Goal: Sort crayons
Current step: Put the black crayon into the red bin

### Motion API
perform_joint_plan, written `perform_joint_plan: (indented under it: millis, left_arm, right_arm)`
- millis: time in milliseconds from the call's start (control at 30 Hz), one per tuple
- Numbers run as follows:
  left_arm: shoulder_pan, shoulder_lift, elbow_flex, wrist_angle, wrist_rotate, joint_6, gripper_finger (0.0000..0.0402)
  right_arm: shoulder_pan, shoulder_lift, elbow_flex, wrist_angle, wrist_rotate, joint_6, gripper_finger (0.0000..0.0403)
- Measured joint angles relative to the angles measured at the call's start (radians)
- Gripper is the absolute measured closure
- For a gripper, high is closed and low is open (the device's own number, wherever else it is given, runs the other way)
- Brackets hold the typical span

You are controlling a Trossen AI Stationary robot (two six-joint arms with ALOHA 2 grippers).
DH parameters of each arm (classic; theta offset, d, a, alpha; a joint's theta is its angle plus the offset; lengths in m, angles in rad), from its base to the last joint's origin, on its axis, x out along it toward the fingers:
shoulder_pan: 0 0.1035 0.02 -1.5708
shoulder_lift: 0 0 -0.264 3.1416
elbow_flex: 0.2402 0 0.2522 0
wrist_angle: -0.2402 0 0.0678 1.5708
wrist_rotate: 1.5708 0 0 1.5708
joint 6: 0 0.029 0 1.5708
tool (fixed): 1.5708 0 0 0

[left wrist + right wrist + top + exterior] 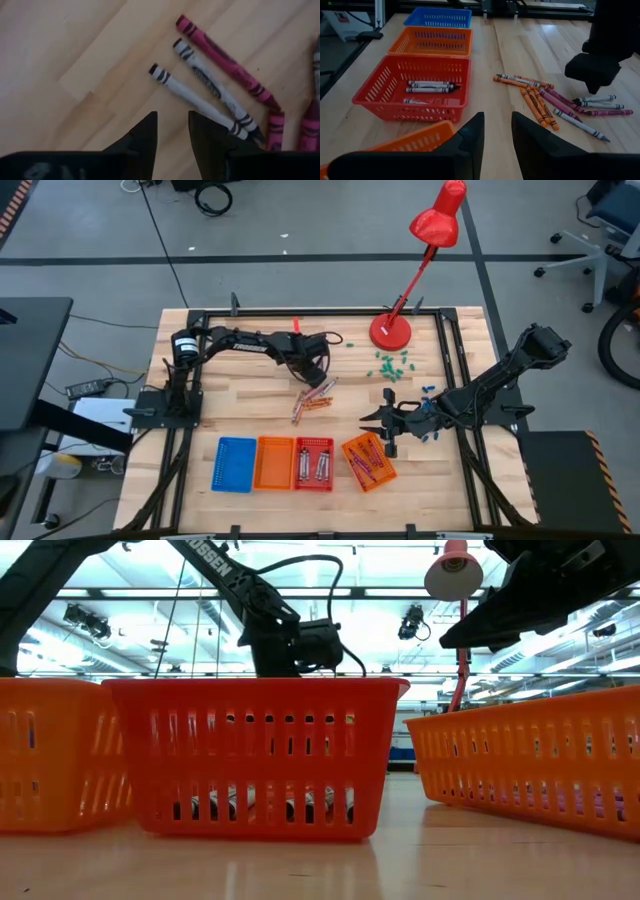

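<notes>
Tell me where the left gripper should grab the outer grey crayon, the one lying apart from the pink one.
Grip the grey crayon around mid-length, coming straight down with the fingers astride its thin width. It lies flat on the table, and its far side is bare wood, while a second grey crayon lies close alongside. The left gripper hangs just short of it, slightly open, so widen first.

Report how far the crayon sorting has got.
Done: a few grey crayons lie in the red basket, and more fill the tilted orange basket. In hand: nothing; the left hand hovers empty over the loose pile, and the right hand waits beside the baskets. Left: that pile; the blue basket looks empty.
</notes>
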Motion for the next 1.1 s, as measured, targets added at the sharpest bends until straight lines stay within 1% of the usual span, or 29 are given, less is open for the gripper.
perform_joint_plan:
  millis: [267,467,733,933,1100]
  left_arm:
    - [-0.003,0.000,0.001,-0.066,0.000,0.033,0.0285]
    - [-0.016,0.000,0.025,-0.108,-0.001,0.064,0.0285]
    - [-0.047,0.000,0.127,-0.254,-0.045,0.189,0.0285]
    - [-0.059,0.000,0.209,-0.375,-0.053,0.271,0.0285]
    - [-0.098,0.000,0.274,-0.445,-0.058,0.345,0.0285]
  right_arm:
    - [0.000,0.000,0.000,-0.001,0.000,-0.001,0.0300]
    - [0.000,0.000,0.000,-0.002,0.000,-0.001,0.0300]
    - [0.000,0.000,0.000,-0.007,0.000,-0.001,0.0300]
    - [0.000,0.000,0.000,-0.008,-0.001,0.005,0.0300]
    - [0.001,0.000,0.000,-0.008,-0.008,0.006,0.0300]
